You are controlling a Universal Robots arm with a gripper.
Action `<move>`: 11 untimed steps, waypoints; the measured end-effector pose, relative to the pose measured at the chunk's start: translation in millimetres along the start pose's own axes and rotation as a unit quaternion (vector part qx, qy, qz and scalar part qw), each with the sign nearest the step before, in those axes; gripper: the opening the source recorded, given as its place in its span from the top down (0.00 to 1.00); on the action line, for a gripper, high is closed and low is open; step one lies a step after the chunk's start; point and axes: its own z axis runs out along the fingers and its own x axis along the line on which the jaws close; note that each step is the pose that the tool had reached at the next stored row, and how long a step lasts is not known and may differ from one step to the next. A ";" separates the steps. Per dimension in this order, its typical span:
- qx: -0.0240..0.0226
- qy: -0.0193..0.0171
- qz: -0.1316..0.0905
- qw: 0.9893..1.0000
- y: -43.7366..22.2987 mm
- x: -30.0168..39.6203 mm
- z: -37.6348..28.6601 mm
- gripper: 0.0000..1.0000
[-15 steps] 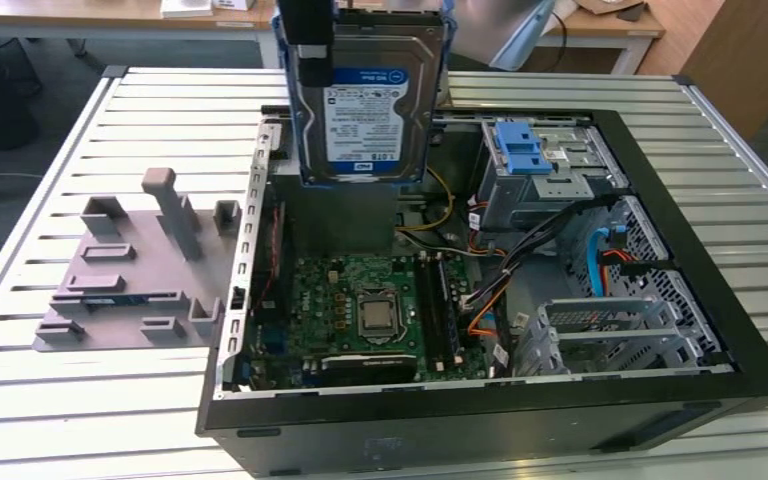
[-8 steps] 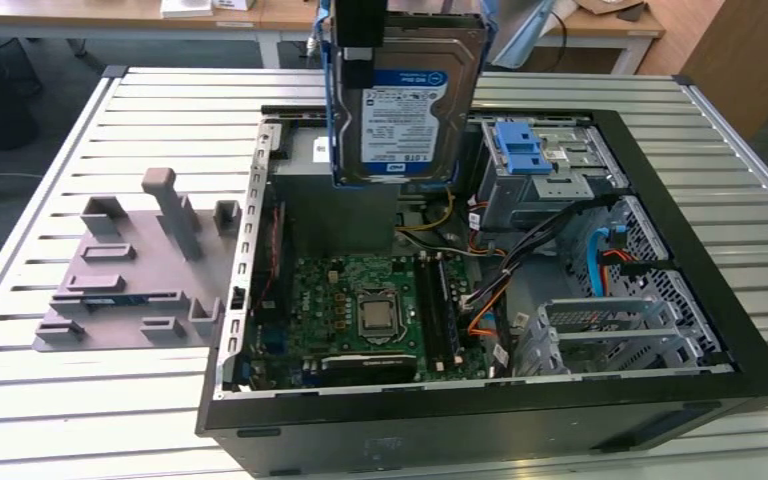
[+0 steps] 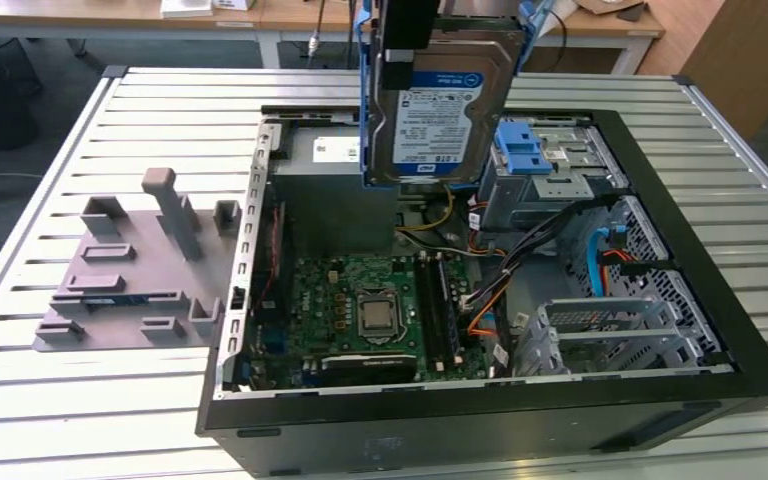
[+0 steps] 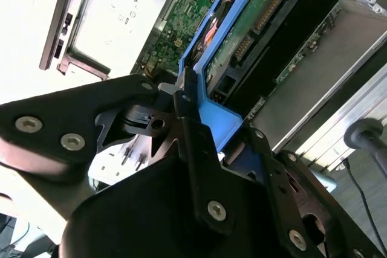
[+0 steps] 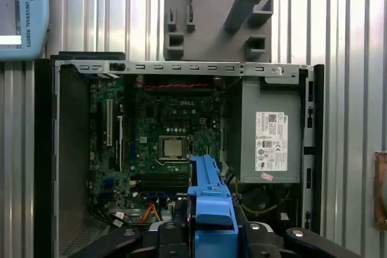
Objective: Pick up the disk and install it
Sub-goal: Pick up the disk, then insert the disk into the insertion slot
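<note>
— Where is the disk (image 3: 440, 105)?

— In my gripper (image 3: 408, 45), which is clenched on its upper end. The disk hangs upright in the air above the open computer case (image 3: 744, 370), touching nothing below. In the second wrist view my fingers (image 4: 193, 143) clamp one of its blue rails (image 4: 208, 98).

— Any writing on it?

— A white-and-blue label (image 3: 435, 125) covers the silver face turned to the exterior view, dense with small print. Its bare circuit board (image 4: 260, 10) is on the opposite face.

— What lies under it?

— The rear part of the case. The grey box (image 5: 269, 131) sits just beneath the disk's lower edge and bears its own small white label (image 5: 270, 141) with rows of print and marks. Toward the exterior view's right of the disk is the blue latch (image 3: 520, 150) on a metal bay. Nearer that camera lies the green motherboard (image 3: 357, 300), and orange cables (image 3: 480, 310) run between it and an empty metal drive cage (image 3: 611, 330).

— And your arm?

— It comes down from above, gripper pointing down into the case. A pale blue teach pendant lying outside the case carries lettering along its length.

— Anything outside the case?

— The case rests on a slatted metal counter (image 3: 91, 420). A grey fixture (image 3: 131, 270) with upright pegs lies beside the case, at the exterior view's left.
</note>
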 end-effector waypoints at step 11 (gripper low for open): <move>0.000 0.000 0.000 1.000 0.0 0.0 0.0 0.63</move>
